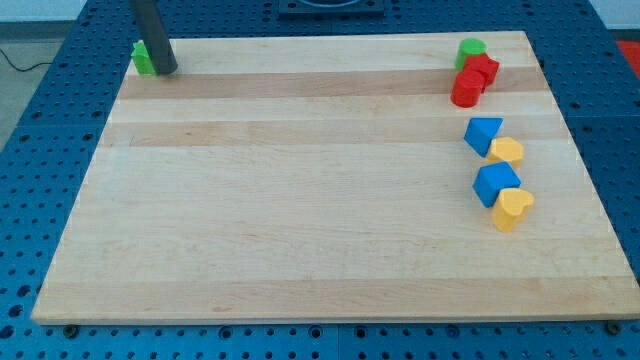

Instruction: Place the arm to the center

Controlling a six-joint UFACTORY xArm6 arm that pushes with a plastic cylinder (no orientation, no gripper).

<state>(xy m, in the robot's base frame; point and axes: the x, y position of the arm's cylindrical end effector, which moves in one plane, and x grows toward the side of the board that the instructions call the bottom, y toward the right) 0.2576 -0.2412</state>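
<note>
Camera view: my tip [166, 70] sits at the tabletop's [300, 200] top-left corner, touching a green block [143, 58]. No jaws on this rig, just a plain dark rod. Centre not yet reached; the whole traverse remains. Pale banded wood, smooth. Along the right edge: green cylinder [471, 48], two red blocks [474, 80], blue triangular block [482, 133], yellow block [507, 151], blue cube [494, 183], yellow heart [512, 208].

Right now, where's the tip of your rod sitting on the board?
My tip is at the wooden board's top-left corner in the camera view, right beside a green block on its left, far from the cluster of blocks along the view's right edge.
</note>
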